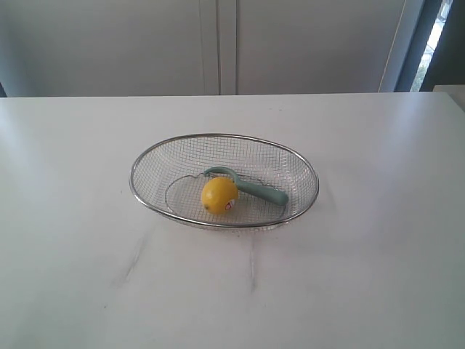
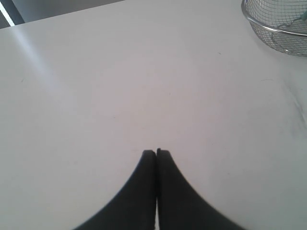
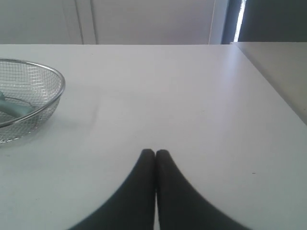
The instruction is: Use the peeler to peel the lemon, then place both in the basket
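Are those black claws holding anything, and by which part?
Nothing. The left gripper and right gripper are both shut and empty; the lemon and peeler lie in the basket.

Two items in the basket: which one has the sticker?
The lemon: round, yellow, with a red-and-white sticker low on its side. The teal-handled peeler lying behind it shows none.

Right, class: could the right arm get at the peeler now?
Probably yes: the peeler lies in the open basket, handle bare toward that arm; the lemon sits by its head end.
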`<state>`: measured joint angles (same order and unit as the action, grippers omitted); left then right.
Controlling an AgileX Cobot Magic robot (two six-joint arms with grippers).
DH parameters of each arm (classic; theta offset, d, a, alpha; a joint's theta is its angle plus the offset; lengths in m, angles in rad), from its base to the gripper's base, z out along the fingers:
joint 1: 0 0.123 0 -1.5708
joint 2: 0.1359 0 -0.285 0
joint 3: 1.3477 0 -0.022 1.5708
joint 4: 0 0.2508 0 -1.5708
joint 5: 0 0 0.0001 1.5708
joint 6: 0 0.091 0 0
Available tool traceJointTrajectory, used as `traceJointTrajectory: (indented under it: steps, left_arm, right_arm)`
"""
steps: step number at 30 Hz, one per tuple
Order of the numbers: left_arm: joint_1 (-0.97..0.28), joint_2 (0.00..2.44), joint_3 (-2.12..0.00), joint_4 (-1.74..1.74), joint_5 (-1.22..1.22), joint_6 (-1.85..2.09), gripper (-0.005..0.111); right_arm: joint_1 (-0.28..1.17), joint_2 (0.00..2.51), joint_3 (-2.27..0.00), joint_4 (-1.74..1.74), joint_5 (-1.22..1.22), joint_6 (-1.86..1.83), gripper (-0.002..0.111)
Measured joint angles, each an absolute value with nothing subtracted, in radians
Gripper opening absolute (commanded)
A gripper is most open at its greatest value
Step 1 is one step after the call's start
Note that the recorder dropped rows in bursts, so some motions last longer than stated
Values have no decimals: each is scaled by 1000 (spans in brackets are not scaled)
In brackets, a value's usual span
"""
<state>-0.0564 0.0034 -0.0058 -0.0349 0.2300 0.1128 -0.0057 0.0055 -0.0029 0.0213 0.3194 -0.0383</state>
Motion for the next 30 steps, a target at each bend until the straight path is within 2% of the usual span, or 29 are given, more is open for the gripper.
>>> traceJointTrajectory:
  steps: [30]
  left_arm:
    - [-56,3,-6,-35,230,113,0]
  right_arm:
    - [13,5,-3,21,319,-45,0]
